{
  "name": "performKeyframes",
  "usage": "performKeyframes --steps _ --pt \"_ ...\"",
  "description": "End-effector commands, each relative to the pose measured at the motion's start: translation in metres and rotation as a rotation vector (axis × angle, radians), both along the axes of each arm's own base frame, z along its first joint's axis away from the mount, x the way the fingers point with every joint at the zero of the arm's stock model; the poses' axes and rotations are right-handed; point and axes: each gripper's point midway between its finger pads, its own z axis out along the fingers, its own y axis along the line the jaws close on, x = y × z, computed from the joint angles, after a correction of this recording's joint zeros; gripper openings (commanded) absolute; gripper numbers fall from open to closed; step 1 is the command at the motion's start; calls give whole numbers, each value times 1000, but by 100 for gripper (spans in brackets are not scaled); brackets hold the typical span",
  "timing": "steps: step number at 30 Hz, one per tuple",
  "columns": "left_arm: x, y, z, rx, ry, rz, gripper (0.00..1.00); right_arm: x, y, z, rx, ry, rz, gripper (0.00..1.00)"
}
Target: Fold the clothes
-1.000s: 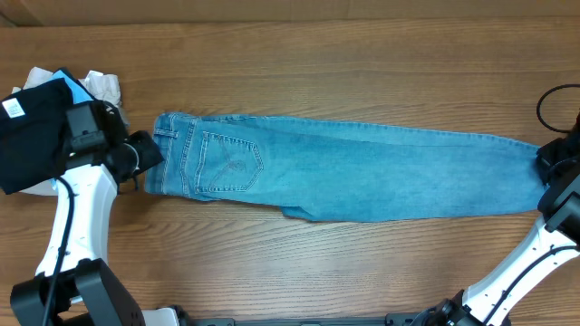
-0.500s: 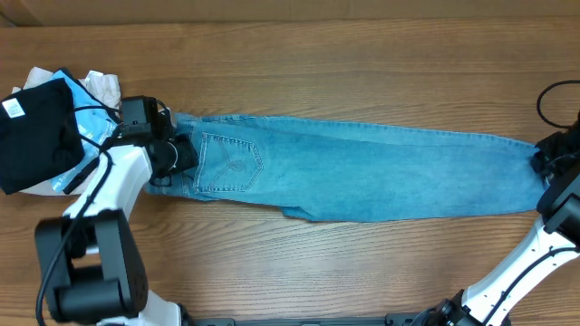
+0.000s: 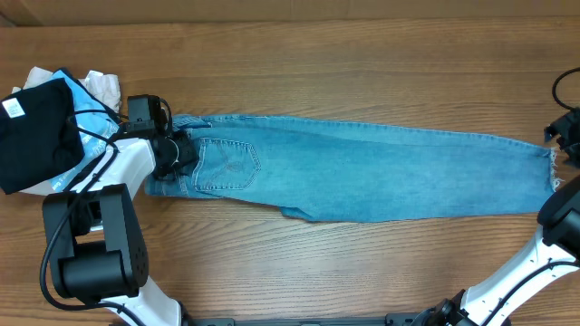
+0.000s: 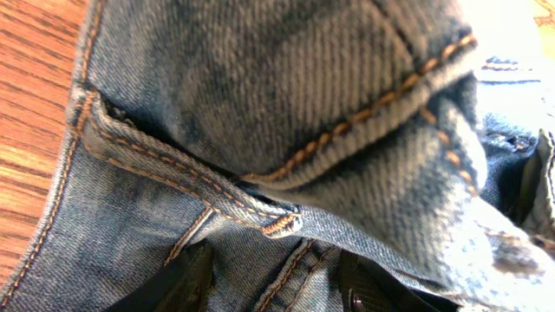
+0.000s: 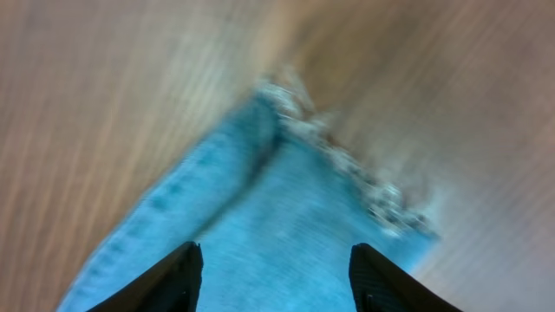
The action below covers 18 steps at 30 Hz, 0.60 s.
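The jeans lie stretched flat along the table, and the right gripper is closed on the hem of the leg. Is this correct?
Not quite. The jeans do lie stretched along the table, but the right gripper is open above the hem, gripping nothing, as the right wrist view shows.

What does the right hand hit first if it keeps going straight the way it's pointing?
Probably the frayed hem of the light blue denim jeans, which lies directly ahead of the open right hand. The view is motion-blurred, so the gap is unclear.

Wooden table [image 3: 362, 63]: jeans [image 3: 381, 181] flat lengthwise; garment pile [image 3: 45, 118] left end.
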Motion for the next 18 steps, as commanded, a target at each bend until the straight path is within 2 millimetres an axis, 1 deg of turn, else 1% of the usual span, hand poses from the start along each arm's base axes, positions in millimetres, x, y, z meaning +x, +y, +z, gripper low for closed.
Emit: performKeyframes --steps 1,5,11,14,18 --pt "-19 -2 -26 -25 102 30 51 22 7 18 9 -106 96 61" --pt "-22 -2 -27 -27 115 31 51 24 0 11 -21 -108 92 60" --pt "-26 -3 -27 -29 130 31 52 14 -3 -15 -15 -49 72 56" --pt "-26 -3 -27 -28 131 31 52 9 -4 -29 -1 -17 67 55" --pt "-26 -3 -27 -28 131 31 53 2 -8 -37 -19 29 57 54"
